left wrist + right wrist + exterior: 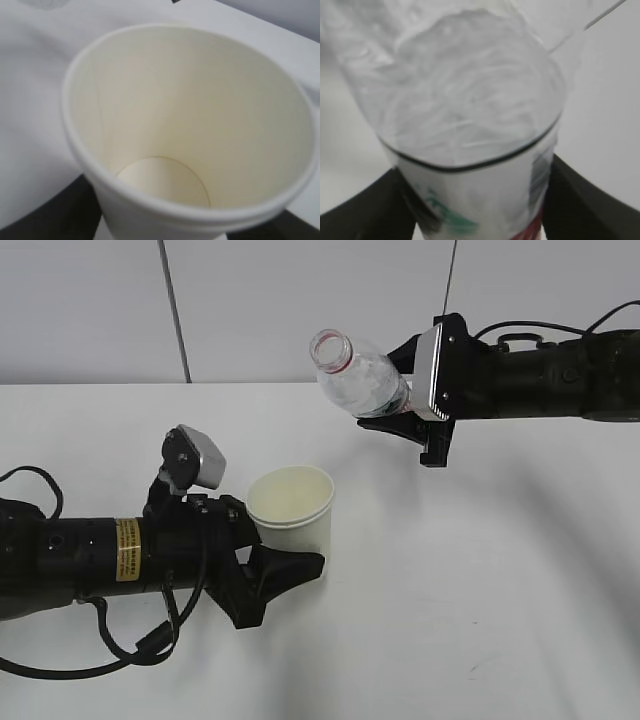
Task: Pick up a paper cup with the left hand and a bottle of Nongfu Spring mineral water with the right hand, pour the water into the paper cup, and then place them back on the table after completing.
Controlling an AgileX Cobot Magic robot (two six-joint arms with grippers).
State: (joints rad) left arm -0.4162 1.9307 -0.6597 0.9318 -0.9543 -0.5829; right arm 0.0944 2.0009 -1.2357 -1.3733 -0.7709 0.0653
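The white paper cup [292,510] stands upright with a cream inside that looks dry and empty in the left wrist view [190,130]. My left gripper [285,570] is shut on its lower wall. My right gripper [400,415] is shut on the clear Nongfu Spring bottle [358,375], held in the air above and to the right of the cup, tilted with its open mouth toward the upper left. In the right wrist view the bottle [470,125] fills the frame between the black fingers [580,200]. Water is not clearly visible. The white table [500,590] lies below.
A grey-white wall with a dark vertical seam [175,310] stands behind the table. Black cables [120,650] loop beside my left arm near the front left edge.
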